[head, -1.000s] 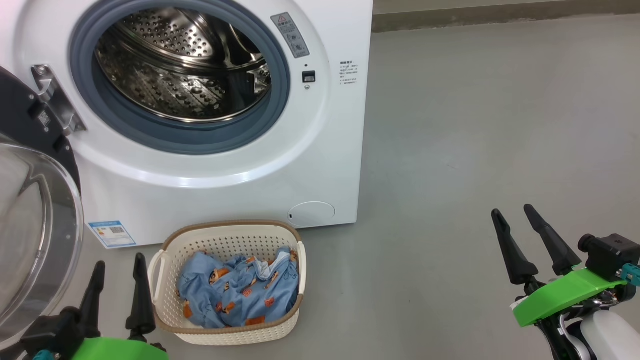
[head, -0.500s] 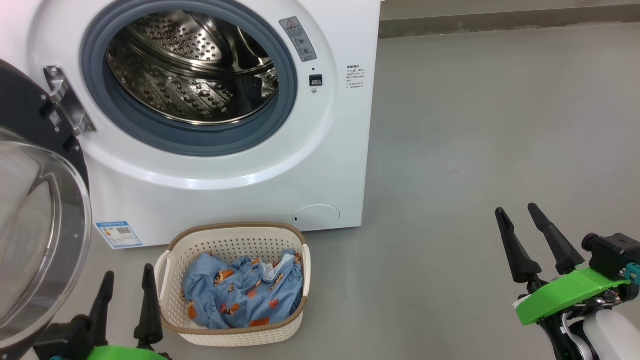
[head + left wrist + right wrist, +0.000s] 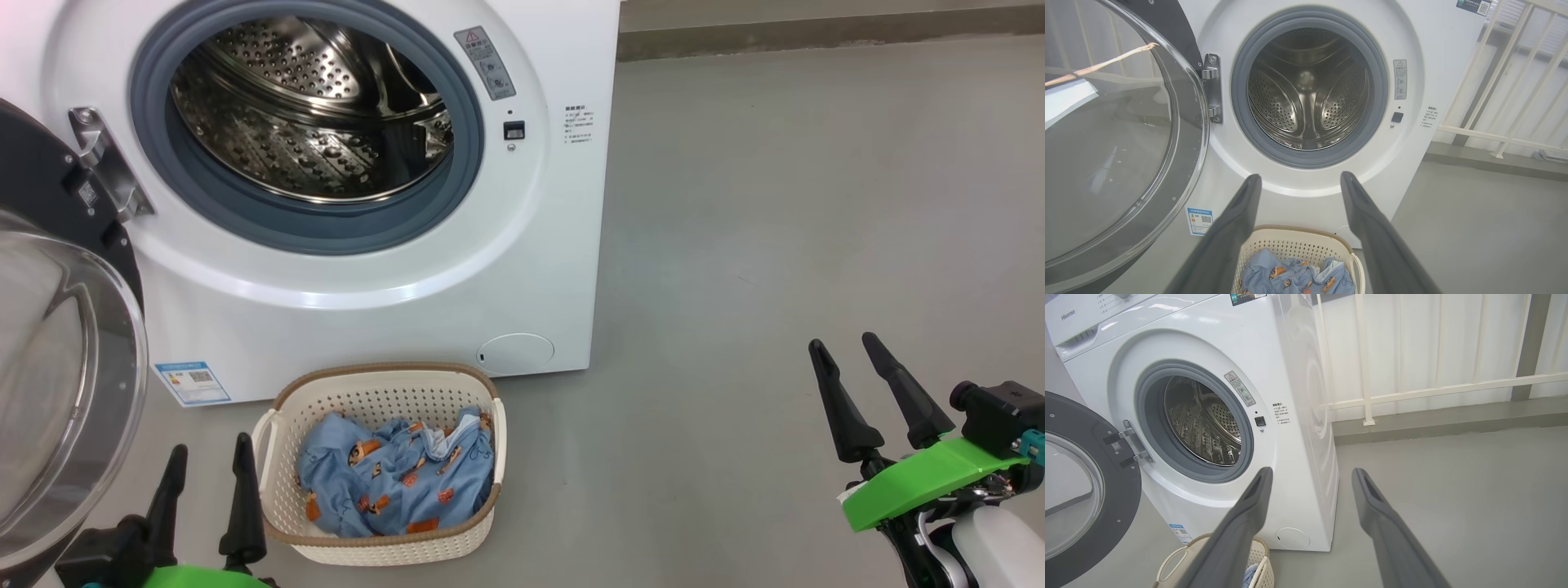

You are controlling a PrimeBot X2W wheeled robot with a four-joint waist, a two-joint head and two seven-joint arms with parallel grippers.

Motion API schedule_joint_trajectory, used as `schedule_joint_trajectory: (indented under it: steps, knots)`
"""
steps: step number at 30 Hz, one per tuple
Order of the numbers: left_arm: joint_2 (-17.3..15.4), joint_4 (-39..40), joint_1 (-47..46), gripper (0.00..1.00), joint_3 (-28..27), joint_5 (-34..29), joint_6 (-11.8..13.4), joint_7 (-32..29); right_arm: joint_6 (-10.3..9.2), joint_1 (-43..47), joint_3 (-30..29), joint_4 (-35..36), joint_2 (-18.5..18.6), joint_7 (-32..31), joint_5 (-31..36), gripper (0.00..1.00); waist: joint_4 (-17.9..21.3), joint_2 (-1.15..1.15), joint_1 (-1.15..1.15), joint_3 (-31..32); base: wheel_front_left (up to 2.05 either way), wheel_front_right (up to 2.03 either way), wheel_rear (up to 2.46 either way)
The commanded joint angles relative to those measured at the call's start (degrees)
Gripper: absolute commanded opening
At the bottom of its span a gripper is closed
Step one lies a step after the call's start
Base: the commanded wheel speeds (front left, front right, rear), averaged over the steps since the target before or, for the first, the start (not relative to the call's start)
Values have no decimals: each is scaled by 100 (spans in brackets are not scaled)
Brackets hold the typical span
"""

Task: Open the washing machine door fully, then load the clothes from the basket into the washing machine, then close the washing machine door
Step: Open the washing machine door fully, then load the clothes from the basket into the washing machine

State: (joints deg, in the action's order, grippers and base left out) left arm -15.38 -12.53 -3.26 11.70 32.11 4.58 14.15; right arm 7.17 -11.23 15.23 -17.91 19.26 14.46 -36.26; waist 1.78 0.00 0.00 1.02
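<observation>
Door [image 3: 61, 367] stands wide; clothes [image 3: 392, 482] lie in the basket [image 3: 384, 369]; I see my left claw [image 3: 211, 443] and right claw [image 3: 841, 339] both spread, empty.

The washing machine [image 3: 367, 294] stands on the floor [image 3: 775, 204] at the left of the head view, with bare floor to its right. Its door [image 3: 57, 367] hangs from a hinge [image 3: 102, 163] on the left side of the drum [image 3: 310, 106] and stands out to the left of the machine's front. The basket [image 3: 384, 367] sits on the floor just before the machine, below the drum, between the label [image 3: 192, 382] and the flap [image 3: 514, 353] low on the front. The clothes [image 3: 392, 482] lie inside the basket. The left gripper [image 3: 210, 445] is just left of the basket, between it and the door. The right gripper [image 3: 841, 341] is well apart to the right, over bare floor. A railing [image 3: 1412, 392] stands behind and to the right of the machine.
</observation>
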Motion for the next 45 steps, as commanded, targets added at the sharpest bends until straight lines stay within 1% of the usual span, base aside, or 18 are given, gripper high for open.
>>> schedule_joint_trajectory:
  steps: [1,17,31,45]
  knots:
    - [-127,104,-190,100,-218,-65,-9,77,32,-136,85,108,77,54,-6,100,0,0,0,-3,0,0,0]
    - [-95,171,-191,100,-289,-91,-3,83,32,-122,30,131,64,54,7,100,-13,0,0,-71,9,-9,0]
    - [-83,162,-210,100,-338,-112,47,84,32,-123,33,126,48,54,-2,100,-65,0,0,-116,104,-104,0]
    - [-70,146,-222,100,-367,-111,31,85,32,-129,55,116,35,54,-20,100,-116,0,0,-123,99,-99,0]
